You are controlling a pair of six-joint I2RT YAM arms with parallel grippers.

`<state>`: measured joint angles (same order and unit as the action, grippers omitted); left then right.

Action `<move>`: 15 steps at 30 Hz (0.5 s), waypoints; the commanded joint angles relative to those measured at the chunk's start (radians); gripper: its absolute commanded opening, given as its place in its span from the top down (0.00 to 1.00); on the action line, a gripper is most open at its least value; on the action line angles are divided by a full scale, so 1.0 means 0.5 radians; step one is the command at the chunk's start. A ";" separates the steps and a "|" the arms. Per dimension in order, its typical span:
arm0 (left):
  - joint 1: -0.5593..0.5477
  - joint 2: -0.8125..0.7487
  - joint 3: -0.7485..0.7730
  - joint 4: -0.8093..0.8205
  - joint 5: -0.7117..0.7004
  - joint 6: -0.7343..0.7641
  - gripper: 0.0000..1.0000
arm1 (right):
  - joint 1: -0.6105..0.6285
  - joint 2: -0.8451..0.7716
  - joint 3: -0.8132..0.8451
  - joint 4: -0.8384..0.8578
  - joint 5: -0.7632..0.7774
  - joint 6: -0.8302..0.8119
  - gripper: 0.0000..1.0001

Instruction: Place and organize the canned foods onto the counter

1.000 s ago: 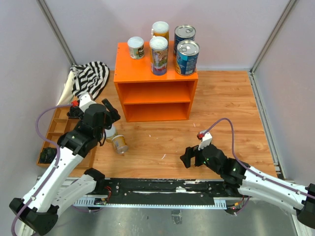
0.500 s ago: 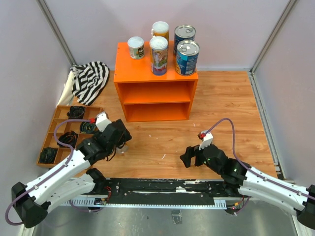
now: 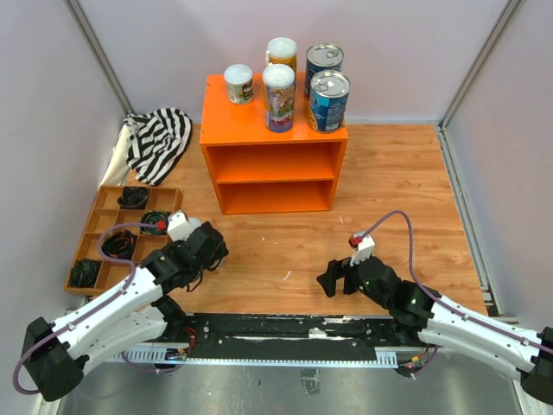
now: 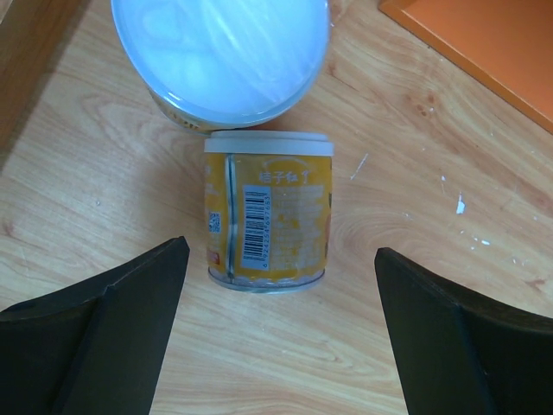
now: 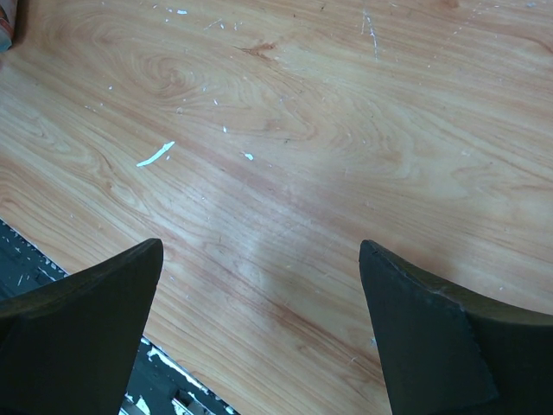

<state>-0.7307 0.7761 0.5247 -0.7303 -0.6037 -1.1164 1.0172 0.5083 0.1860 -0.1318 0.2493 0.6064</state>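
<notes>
Five cans stand on top of the orange counter: a small yellowish one, two tall slim ones and two wide blue ones. In the left wrist view a small yellowish can lies on its side on the wooden floor. Another can with a white lid stands upright just beyond it. My left gripper hovers over them, open, its fingers either side of the lying can's base. Both cans are hidden under it in the top view. My right gripper is open and empty over bare floor.
A low brown compartmented tray with dark items lies at the left. A striped cloth lies behind it by the left wall. The counter's corner shows in the left wrist view. The metal base rail runs along the near edge.
My left arm has swung from beside the tray toward the near side and lowered over the two floor cans, hiding them from the top camera. The right arm has not moved.
</notes>
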 commanded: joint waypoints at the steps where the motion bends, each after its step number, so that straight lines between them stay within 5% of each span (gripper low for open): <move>1: -0.017 0.039 -0.046 0.041 -0.093 -0.069 0.05 | 0.018 -0.030 -0.035 0.012 -0.015 0.031 0.03; 15: 0.064 0.264 -0.121 0.333 -0.134 0.074 0.02 | 0.018 -0.036 -0.068 0.018 -0.002 0.035 0.03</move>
<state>-0.7204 0.8974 0.4881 -0.6415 -0.6380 -1.1126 1.0172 0.4999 0.1654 -0.1322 0.2432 0.6071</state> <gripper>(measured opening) 0.976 0.967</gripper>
